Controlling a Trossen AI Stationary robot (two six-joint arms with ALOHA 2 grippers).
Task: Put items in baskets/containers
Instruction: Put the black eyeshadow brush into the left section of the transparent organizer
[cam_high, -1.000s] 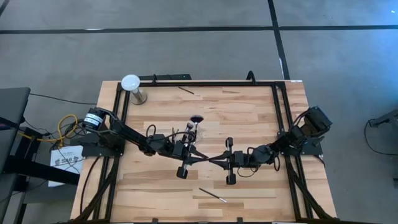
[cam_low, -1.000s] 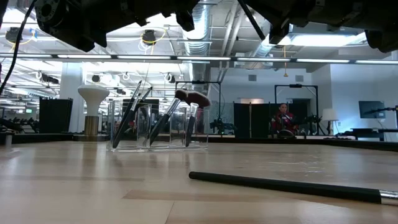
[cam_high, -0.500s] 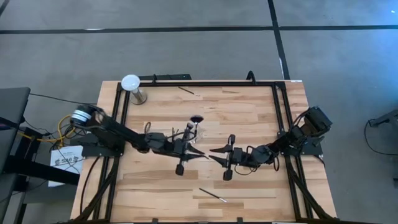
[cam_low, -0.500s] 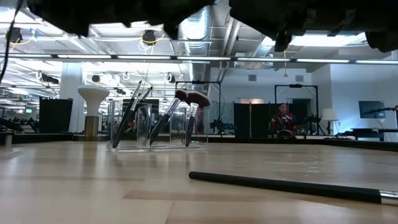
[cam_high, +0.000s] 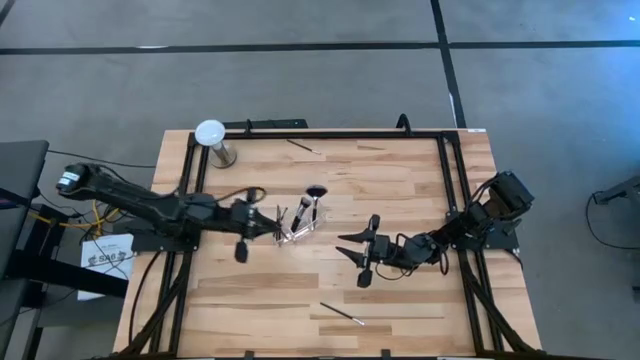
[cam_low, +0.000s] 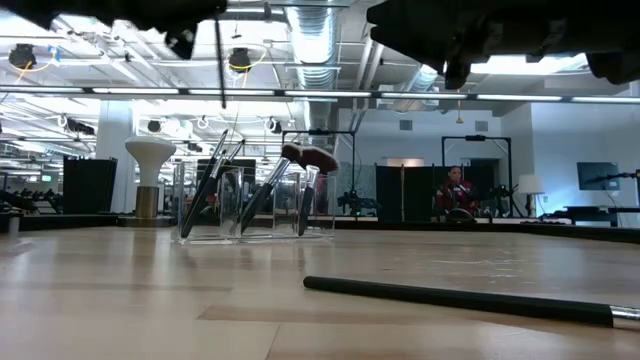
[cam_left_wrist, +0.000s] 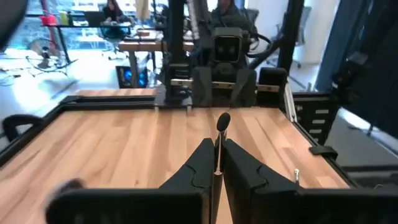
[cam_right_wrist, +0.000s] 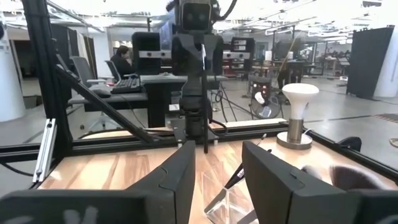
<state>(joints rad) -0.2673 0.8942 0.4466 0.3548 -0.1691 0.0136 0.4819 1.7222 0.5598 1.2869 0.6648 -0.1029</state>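
Brush (cam_left_wrist: 219, 146) pinched in left gripper (cam_left_wrist: 219, 163); bristle tip visible.

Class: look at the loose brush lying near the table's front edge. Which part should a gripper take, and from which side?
Its handle's middle, straight down from above, fingers across its length: the brush lies flat on the table, a thin straight stick with nothing touching it.

The right end effector (cam_right_wrist: 217, 171) is holding its fingers spread above the bench (cam_right_wrist: 124, 171). Facing it, the left end effector (cam_right_wrist: 204, 134) is gripping a thin brush (cam_right_wrist: 204, 102) upright. Beside them, a white-domed stand (cam_right_wrist: 298, 115) is standing.
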